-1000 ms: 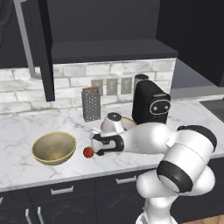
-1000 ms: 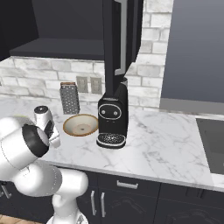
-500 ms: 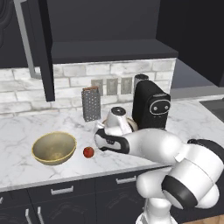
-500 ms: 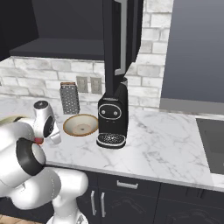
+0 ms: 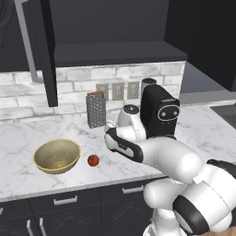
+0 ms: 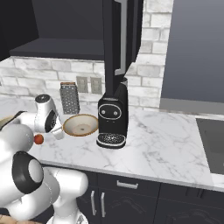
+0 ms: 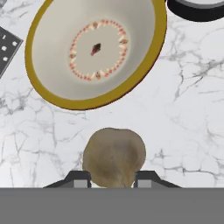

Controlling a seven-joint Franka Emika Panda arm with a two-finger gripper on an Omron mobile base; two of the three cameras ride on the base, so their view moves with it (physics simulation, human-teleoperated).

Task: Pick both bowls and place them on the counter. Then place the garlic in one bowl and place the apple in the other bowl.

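Note:
In the hand view the brownish garlic (image 7: 114,157) sits between my gripper's (image 7: 113,178) two dark fingertips, which press on both its sides. It hangs over the white marble counter (image 7: 188,109), just short of the shallow tan bowl (image 7: 94,48) with the pale inside. The right base view shows that bowl (image 6: 81,124) beside the gripper (image 6: 59,133). The deep olive-tan bowl (image 5: 56,156) stands upright on the counter (image 5: 18,138) to the left. The red apple (image 5: 93,160) lies just right of it, left of and below the gripper (image 5: 109,131).
A black coffee machine (image 5: 159,113) stands right of the shallow bowl, its round base (image 7: 197,8) close to the bowl's rim. A metal grater (image 5: 95,109) leans at the brick wall behind. Dark upper cabinets hang above the counter.
The gripper has moved away from the apple, up and back toward the shallow bowl, carrying the garlic. Its fingers have closed in a little. Bowls and apple have not moved.

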